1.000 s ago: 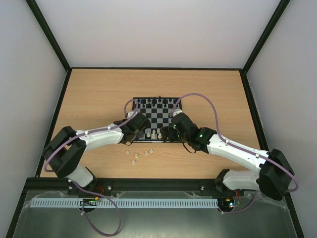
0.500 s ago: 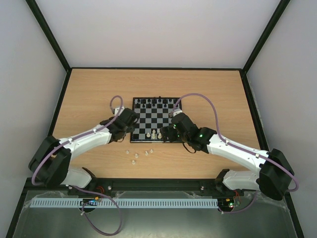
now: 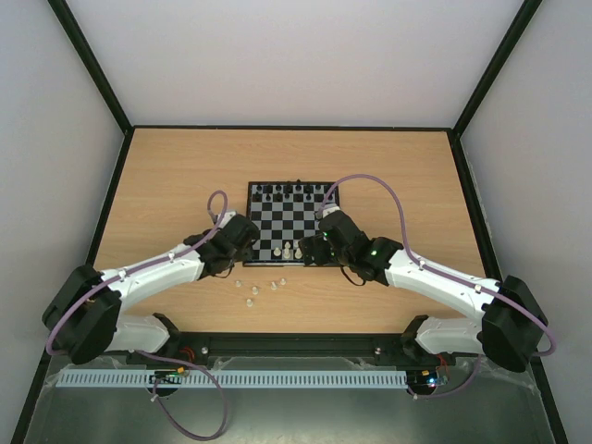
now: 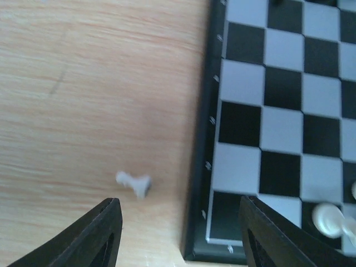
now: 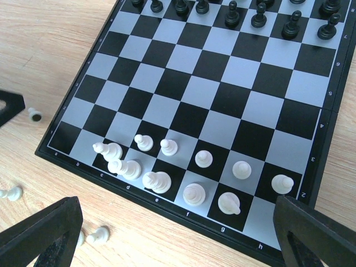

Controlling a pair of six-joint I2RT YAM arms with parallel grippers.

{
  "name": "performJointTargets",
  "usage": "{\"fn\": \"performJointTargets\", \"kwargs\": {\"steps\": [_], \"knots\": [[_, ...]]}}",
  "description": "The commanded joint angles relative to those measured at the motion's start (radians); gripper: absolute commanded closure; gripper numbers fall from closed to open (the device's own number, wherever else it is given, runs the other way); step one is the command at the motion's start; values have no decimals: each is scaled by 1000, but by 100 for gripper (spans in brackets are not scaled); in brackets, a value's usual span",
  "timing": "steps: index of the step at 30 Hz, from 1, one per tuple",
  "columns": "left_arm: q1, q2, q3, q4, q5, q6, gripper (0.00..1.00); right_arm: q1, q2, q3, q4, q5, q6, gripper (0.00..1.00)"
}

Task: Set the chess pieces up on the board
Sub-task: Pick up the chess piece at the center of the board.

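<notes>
Now | left gripper (image 4: 179, 208): jaws apart, empty | small white plastic pawn (image 4: 134, 184) toppled on wooden tabletop (image 4: 83, 83) just ahead, nearer the finger away from the black-rimmed checkered chessboard (image 4: 197, 167) | long axis roughly finger-to-finger | right gripper (image 5: 177, 203) wide, empty, over board's near rows, farther off

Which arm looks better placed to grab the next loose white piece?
Left: the left gripper, open, hovers over a white piece lying beside the board; the right gripper is above the board.

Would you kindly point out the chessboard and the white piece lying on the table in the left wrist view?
chessboard (image 5: 222, 103), right wrist view, a bare square.
white piece (image 4: 134, 182), left wrist view, its middle.
</notes>
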Motion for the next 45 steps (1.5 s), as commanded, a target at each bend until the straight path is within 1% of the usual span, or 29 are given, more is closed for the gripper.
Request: {"fn": "performJointTargets", "kwargs": {"steps": [1,7,13,15,22,27,30,37,43,45], "knots": [[-68,-65,-30,-85,14,-64,39,-3,9,16,4,-5,-14,5],[-114,-151,-79,-142,18,-121,34,-5,13,16,6,-12,-13,5],[-133,-216,-128,-152,54,-153,34,-4,15,17,7,-18,-14,6],[-139,-220,-138,-152,61,-155,39,-4,16,17,6,-19,-14,6],[-179,-185,-168,-137,54,-181,63,-4,14,18,6,-18,-14,6],[-196,-134,-178,-99,51,-187,75,-4,14,17,6,-21,-14,7],[-207,-107,-173,-91,47,-190,78,-5,14,17,5,-20,-14,7],[-226,-90,-172,-91,41,-197,80,-4,14,17,5,-20,-15,7],[-233,-80,-174,-92,38,-200,87,-4,14,17,5,-21,-15,6],[-236,-75,-173,-95,38,-202,88,-4,16,16,5,-22,-15,7]]}}
